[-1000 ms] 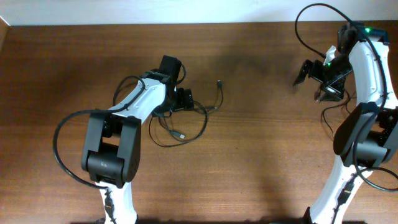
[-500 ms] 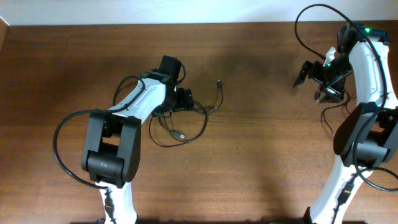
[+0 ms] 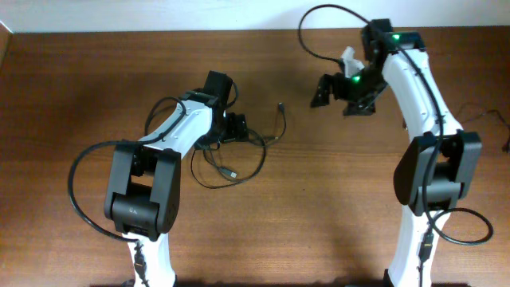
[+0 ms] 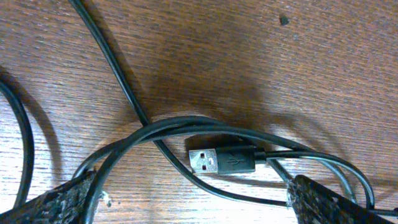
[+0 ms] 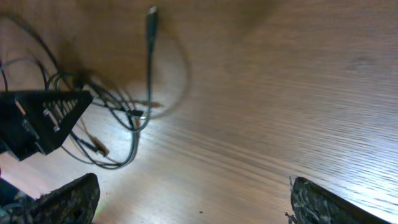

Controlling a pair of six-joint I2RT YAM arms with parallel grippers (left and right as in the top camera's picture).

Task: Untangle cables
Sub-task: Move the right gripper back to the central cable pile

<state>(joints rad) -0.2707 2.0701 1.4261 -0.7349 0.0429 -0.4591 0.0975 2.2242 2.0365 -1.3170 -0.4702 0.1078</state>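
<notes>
A brown, wood-grained tabletop (image 3: 319, 207) is bordered along its far edge by a pale wall (image 3: 159, 14); a bright sheen is cast across the grain.

A: Where are the cables (image 3: 231, 172)?
B: On the brown table (image 3: 319, 207), in a loose black heap with loops crossing each other. One thin end (image 3: 280, 107) sticks out to the side.
A: And the left gripper (image 3: 236, 127)?
B: Right over the heap, its jaws wide apart.
A: And the right gripper (image 3: 339, 97)?
B: Wide open too, near the far edge, well apart from the cables
</notes>
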